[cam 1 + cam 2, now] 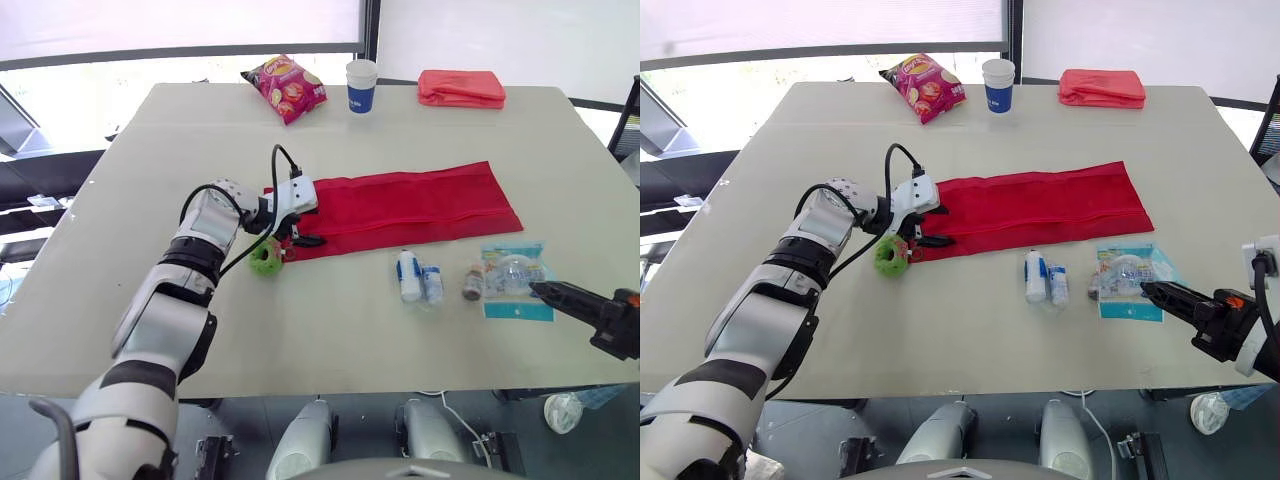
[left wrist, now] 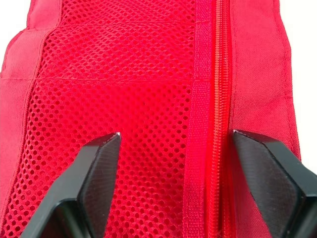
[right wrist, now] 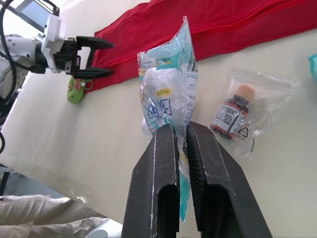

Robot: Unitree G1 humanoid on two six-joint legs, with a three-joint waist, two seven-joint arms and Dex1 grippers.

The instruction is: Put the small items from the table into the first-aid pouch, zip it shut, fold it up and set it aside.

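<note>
The red first-aid pouch [image 1: 410, 205] lies unrolled across the middle of the table. My left gripper [image 1: 305, 226] is open at its left end, one finger [image 2: 96, 163] over the mesh and the other finger [image 2: 262, 163] beyond the zipper [image 2: 218, 99]. A green ring-shaped item [image 1: 266, 259] lies just beside that end. My right gripper [image 3: 181, 130] is shut on the edge of a clear and teal packet [image 3: 168, 84] at the right. Two small white bottles [image 1: 408, 275] and a brown bottle in a clear bag [image 1: 473, 282] lie in front of the pouch.
At the back of the table [image 1: 330, 340] are a chips bag [image 1: 285, 88], a blue and white cup [image 1: 361, 85] and a folded coral cloth [image 1: 461, 88]. The near table edge runs just below the small items.
</note>
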